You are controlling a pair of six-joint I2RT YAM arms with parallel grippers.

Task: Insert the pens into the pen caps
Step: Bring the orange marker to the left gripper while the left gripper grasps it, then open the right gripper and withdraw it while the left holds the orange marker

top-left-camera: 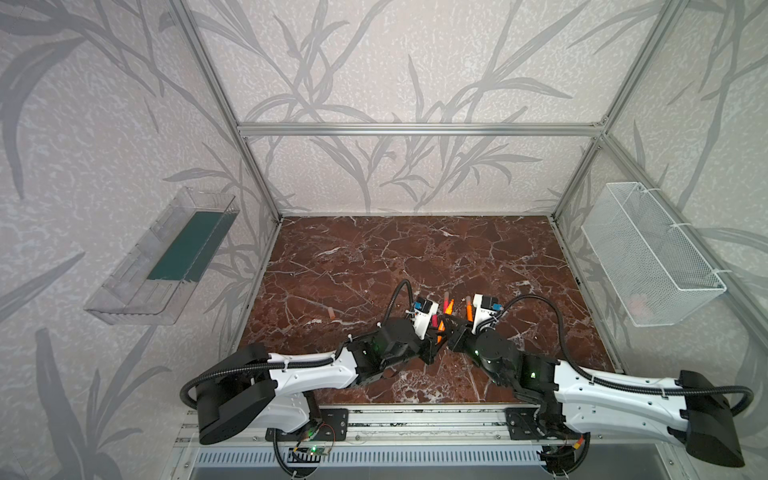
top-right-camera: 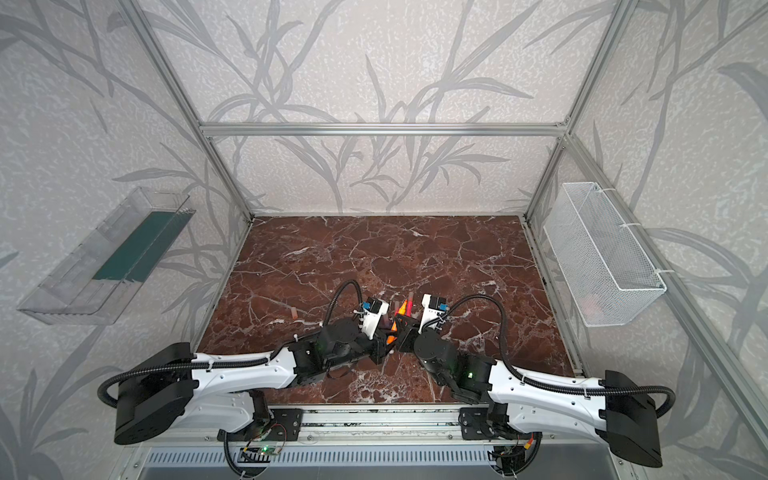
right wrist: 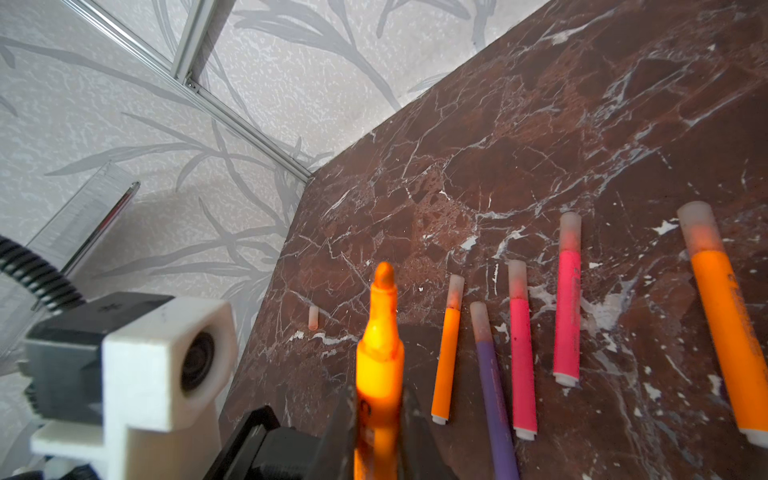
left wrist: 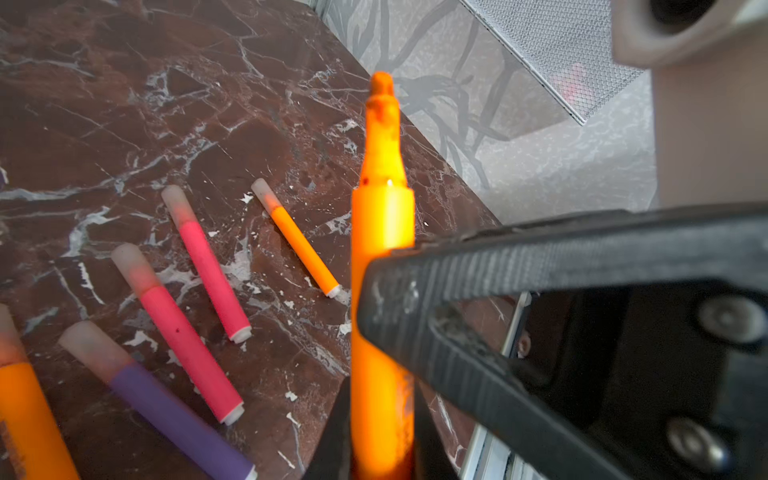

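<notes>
Left gripper (left wrist: 380, 399) and right gripper (right wrist: 379, 401) are both pinching 1 uncapped orange pen (left wrist: 382, 232) between their fingers. Loose pen cap (top-left-camera: 331, 313) is lying at their 9 o'clock.

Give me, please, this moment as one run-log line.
left claw: shut on uncapped orange pen | right claw: shut on same pen | cap: loose on table | five capped pens: on table

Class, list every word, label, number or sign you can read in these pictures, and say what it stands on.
No text reads clearly.
Purple pen: faint print along the barrel, too blurred to read.
Capped orange pen: faint barrel print, too blurred.
Uncapped orange pen: dark marks, unreadable.
</notes>
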